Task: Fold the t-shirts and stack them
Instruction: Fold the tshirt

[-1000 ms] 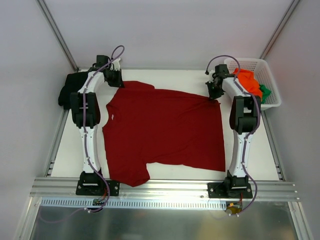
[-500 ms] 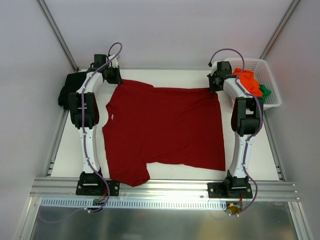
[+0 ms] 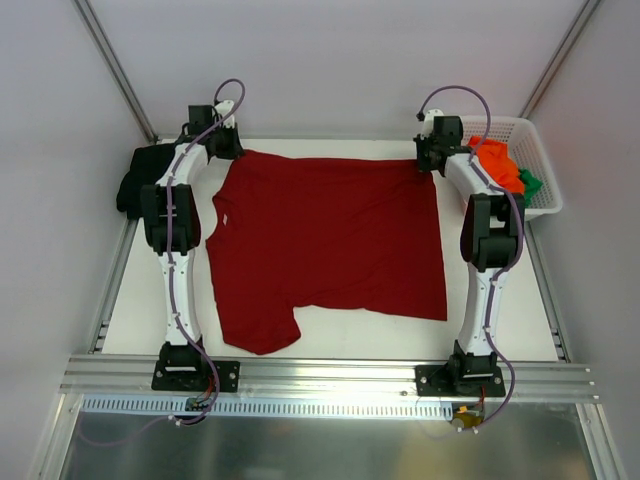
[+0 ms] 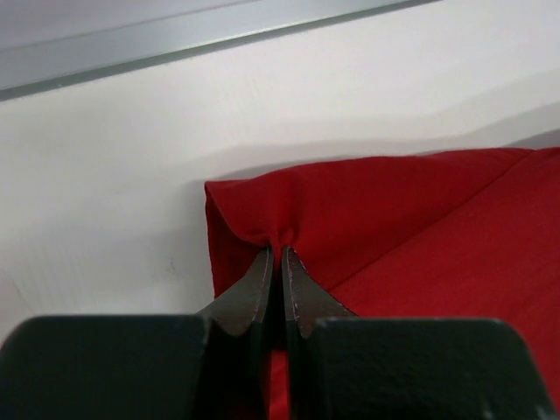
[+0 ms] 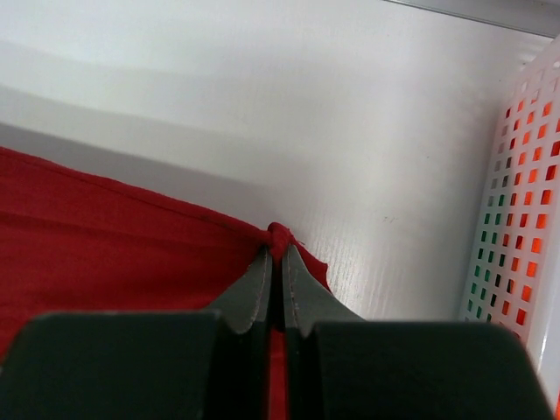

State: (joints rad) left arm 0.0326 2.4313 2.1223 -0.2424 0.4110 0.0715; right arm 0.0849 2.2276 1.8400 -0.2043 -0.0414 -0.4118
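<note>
1. Noted red shirt spread flat on worktop between the two arms, with far edge close to the back rail and one sleeve lying at near left.
2. Found left end effector clamped together on far left corner of red shirt, with a small pucker of cloth at the tips.
3. Found right end effector clamped the same way on far right corner, near basket.
4. Saw far edge drawn fairly straight between the two grips, with few wrinkles showing from above.
5. Judged task early: spreading of red shirt about finished, no fold made in it yet.
6. Logged black shirt bunched at far left edge of worktop. Could not tell whether folded or whether meant as the start of a stack.
7. Logged orange shirt and green shirt heaped in basket, unfolded and awaiting their turn.
8. Reckoned work left: fold red shirt, set it on a stack, then take the basket shirts through the same steps.
9. Checked all views for brands, labels or writing. Found none legible on shirts, basket or arms.
</note>
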